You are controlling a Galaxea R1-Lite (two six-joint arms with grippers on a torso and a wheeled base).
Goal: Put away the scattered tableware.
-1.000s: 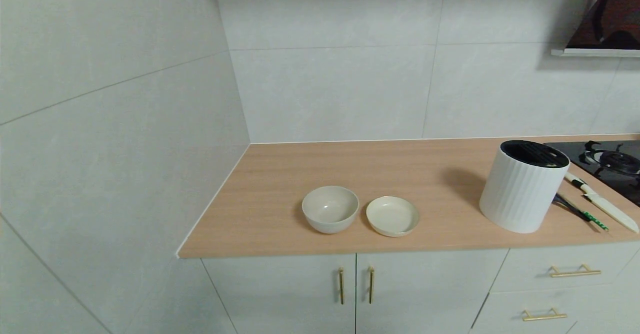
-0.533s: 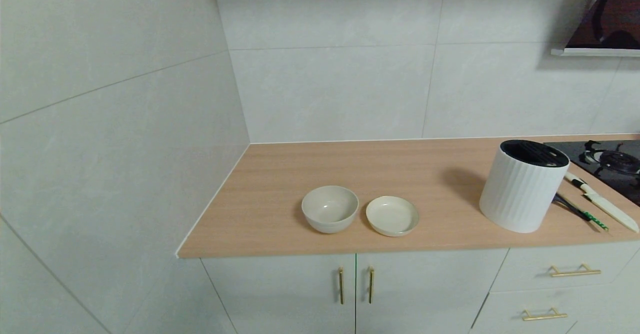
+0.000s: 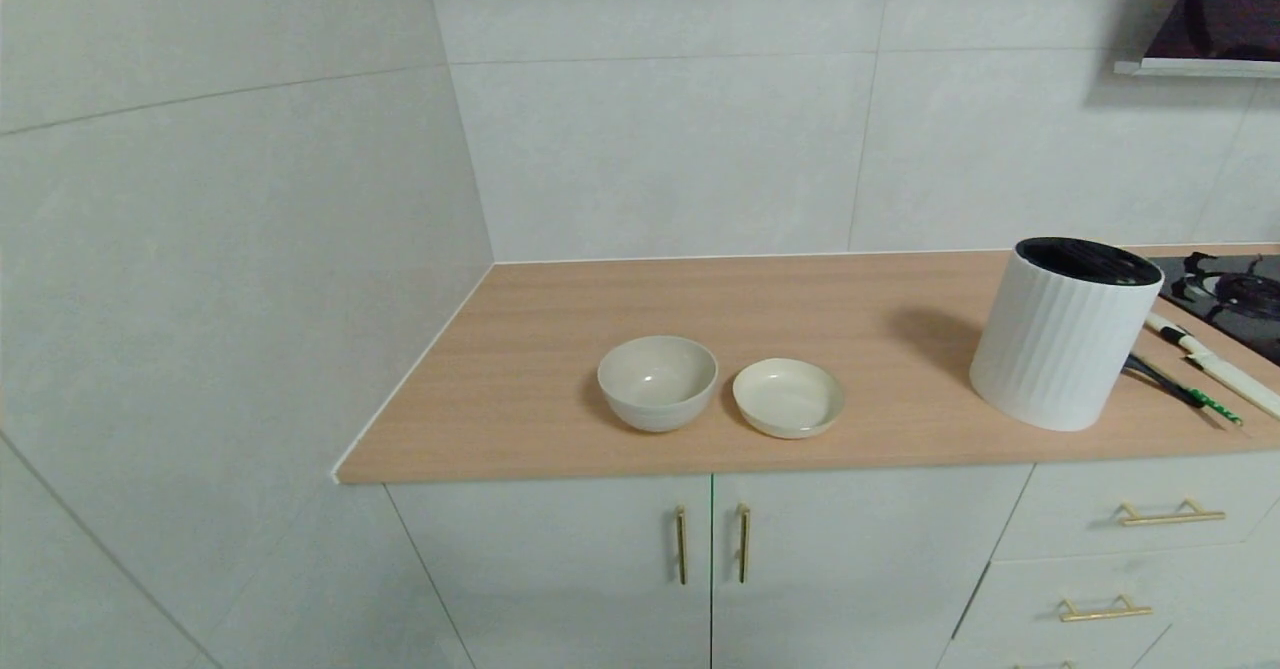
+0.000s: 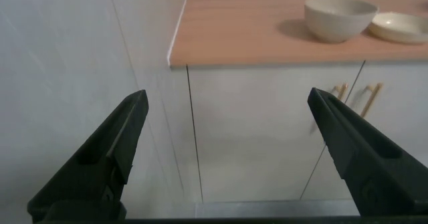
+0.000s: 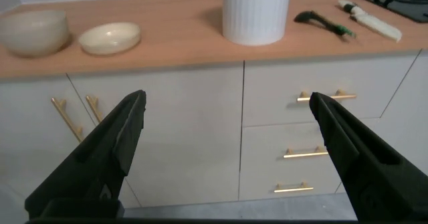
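A cream bowl (image 3: 657, 381) and a shallow cream dish (image 3: 788, 396) sit side by side near the front edge of the wooden counter (image 3: 860, 319). A white ribbed holder with a black slotted top (image 3: 1065, 332) stands to their right. Beyond it lie a white-handled knife (image 3: 1215, 365) and a green-tipped dark utensil (image 3: 1180, 390). My left gripper (image 4: 227, 124) hangs open below counter height, in front of the cabinet, with the bowl (image 4: 339, 18) and dish (image 4: 403, 26) far off. My right gripper (image 5: 227, 127) is open too, facing the drawers, with the holder (image 5: 256, 11) above.
A tiled wall closes the counter's left end and back. A black gas hob (image 3: 1230, 294) lies at the far right, under a range hood (image 3: 1205, 14). Cabinet doors with gold handles (image 3: 711, 544) and drawers (image 3: 1170, 514) sit below the counter.
The whole head view has shifted, so the camera moved; the counter and its objects sit slightly higher in the picture. The tableware itself has not moved.
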